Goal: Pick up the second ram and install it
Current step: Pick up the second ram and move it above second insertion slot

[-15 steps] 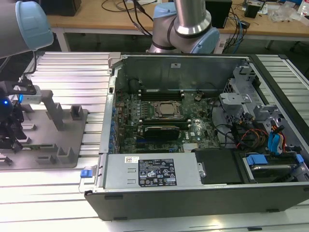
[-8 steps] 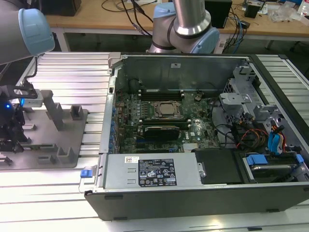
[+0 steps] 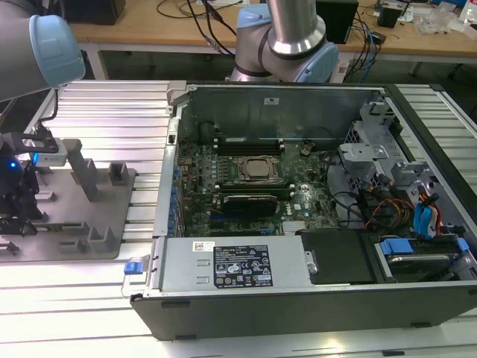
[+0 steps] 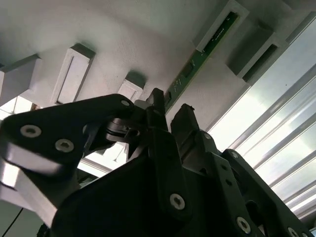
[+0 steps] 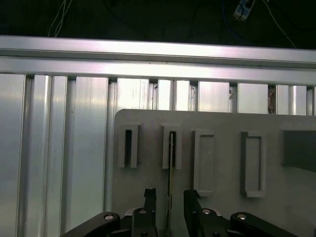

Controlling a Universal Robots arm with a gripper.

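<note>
Over the grey holder plate (image 5: 222,121), the tool (image 5: 170,196) stands open, astride the second ram (image 5: 171,155).

Setting. The desk (image 3: 97,112) was a bed of ribbed aluminium profiles laid side by side. Its grooved slats caught strong light and glared white towards the exterior view's lower left. In the first wrist view the same slats (image 5: 59,148) ran up to a bright cross rail (image 5: 148,54), beyond which the surroundings were dark. Behind the desk, in the exterior view, stood a wooden worktop (image 3: 149,31) on a pale frame, strewn with dark cables (image 3: 205,26) and carrying a black box (image 3: 93,9). The space beneath it lay in shadow.
</note>
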